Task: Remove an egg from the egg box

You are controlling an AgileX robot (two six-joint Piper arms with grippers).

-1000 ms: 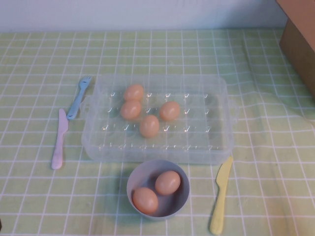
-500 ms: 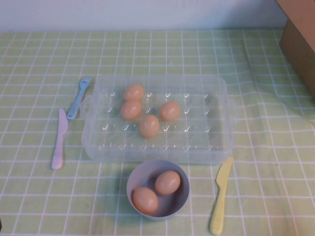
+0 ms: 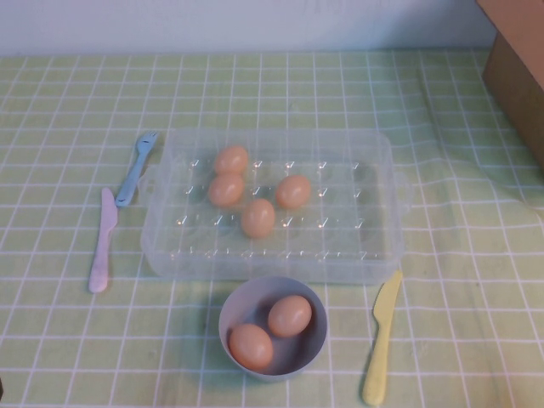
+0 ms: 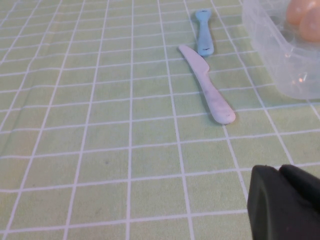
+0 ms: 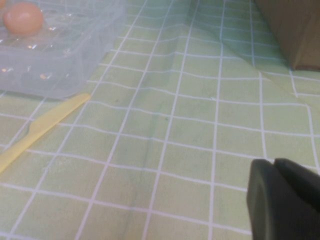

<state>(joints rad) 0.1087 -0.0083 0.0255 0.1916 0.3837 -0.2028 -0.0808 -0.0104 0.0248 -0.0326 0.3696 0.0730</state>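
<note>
egg box (image 3: 374,246): clear plastic tray sat mid-table on the green checked cloth (image 3: 476,323), dimpled floor, low walls, small side tabs. Looked thin and flexy; likely to slide or lift if an egg got dragged sideways.
eggs in box: four, clustered left of centre, each in its own dimple. Nearest one to the robot (image 3: 257,218) had free space on both sides, so the best candidate. Back pair sat almost touching, poor finger clearance.
egg handling: judged light, rigid, smooth and slippery, brittle shell. Grip across the short axis at the widest part, low force, straight lift.
bowl (image 3: 234,310): grey-blue, just in front of the box, two eggs (image 3: 289,315) already in it.
left gripper (image 4: 285,202): off to the left of the box, low over bare cloth, well apart from any egg. Only a dark corner of it showed in its wrist view; couldn't tell whether the fingers were apart or together.
right gripper (image 5: 282,197): to the right of the box over cloth, also well apart from the eggs. Same problem, finger state couldn't be told.
high view: only the left gripper's fingertips visible in it, at the bottom-left corner.
clutter: pink knife (image 3: 101,242) and blue fork (image 3: 136,167) left of the box, yellow knife (image 3: 381,338) right of the bowl, brown cardboard box (image 3: 518,68) far right. None blocked a top approach.
risk: crushing the shell, or the egg rolling out of the pads.
</note>
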